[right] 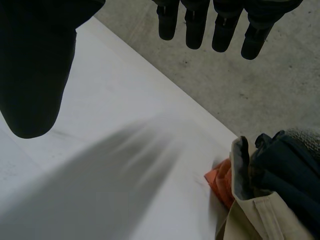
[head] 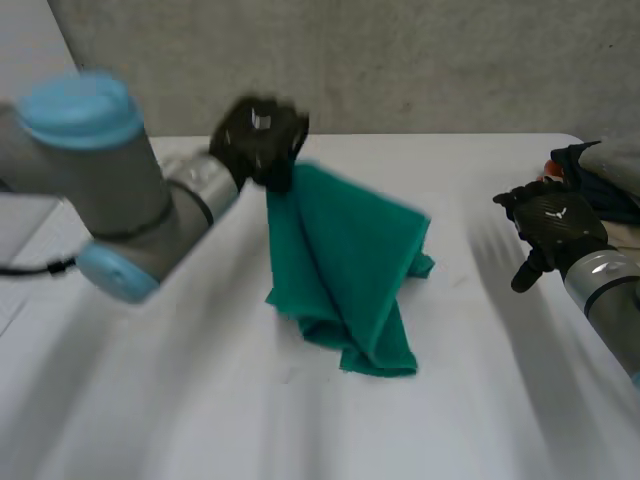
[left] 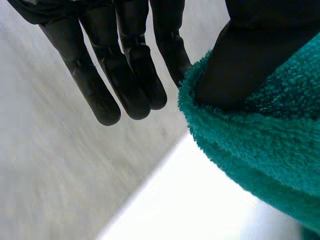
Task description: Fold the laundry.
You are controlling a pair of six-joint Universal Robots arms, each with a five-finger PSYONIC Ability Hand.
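A white table (head: 200,400) seen from above, with a teal towel (head: 345,270) near its middle. The robot's left hand (head: 260,138) holds the towel up by its top corner, so the cloth hangs in loose folds with its lower end resting crumpled on the table. In the left wrist view, the thumb (left: 250,60) presses into the fluffy towel edge (left: 260,145), which curls round it, and the nearest finger touches the cloth. The other fingers (left: 125,80) stretch out straight and free. The right hand (head: 553,225) hovers over the table's right side, well apart from the towel, fingers spread wide and holding nothing. Just beside it, at the table's right edge, lies a pile of clothes (head: 600,175). In the right wrist view this pile (right: 280,185) shows dark blue, beige and orange pieces.
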